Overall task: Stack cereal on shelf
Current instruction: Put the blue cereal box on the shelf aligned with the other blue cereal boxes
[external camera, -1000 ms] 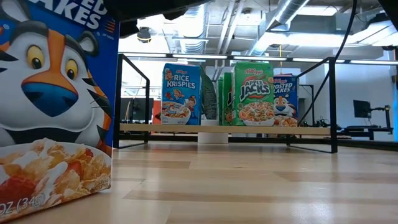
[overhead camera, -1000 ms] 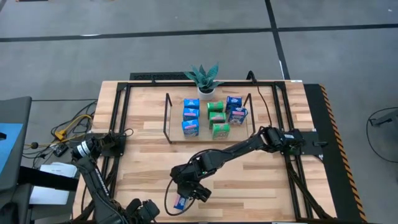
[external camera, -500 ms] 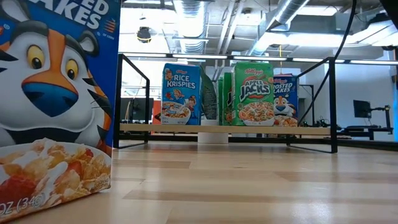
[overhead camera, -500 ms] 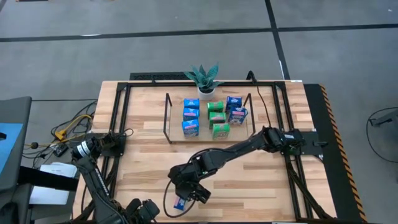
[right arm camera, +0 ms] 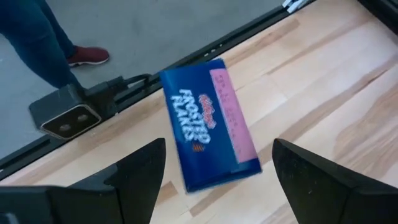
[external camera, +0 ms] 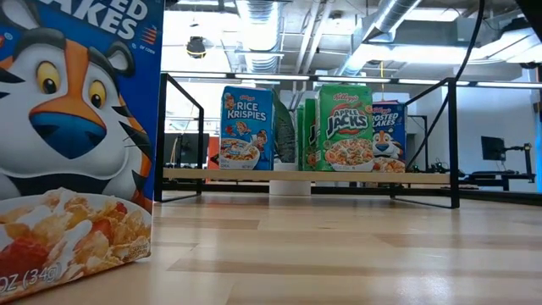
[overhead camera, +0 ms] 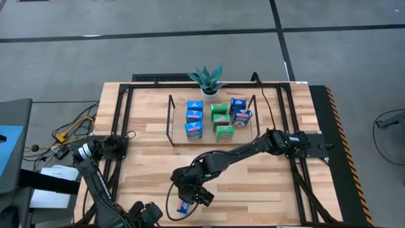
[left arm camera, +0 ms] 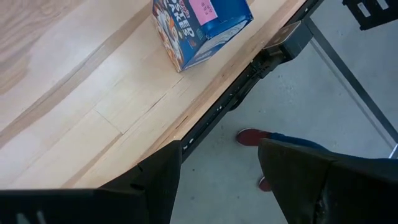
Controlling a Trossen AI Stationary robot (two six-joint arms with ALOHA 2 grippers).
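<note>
One blue Frosted Flakes cereal box point(right arm camera: 211, 127) stands on the table near its near edge point(overhead camera: 184, 206), filling the left of the low view point(external camera: 76, 144). My right gripper point(right arm camera: 217, 149) hovers open above it point(overhead camera: 193, 195), a finger to either side, touching nothing. The shelf point(overhead camera: 172, 120) stands at the table's far middle on its black wire frame and holds several blue and three green boxes point(overhead camera: 219, 120), seen upright in the low view point(external camera: 343, 127). My left gripper point(left arm camera: 217, 162) waits open over the table's near left edge point(overhead camera: 144, 214).
A potted plant point(overhead camera: 207, 79) stands behind the shelf. A black frame point(overhead camera: 126, 95) rings the table. The low camera point(right arm camera: 65, 118) sits at the near edge, close to the lone box. A person's leg and red shoe point(right arm camera: 87, 56) stand on the floor just beyond.
My right gripper has moved up: its dark shape at the top of the low view a second ago is gone now. The blue box on the table has stayed where it was.
</note>
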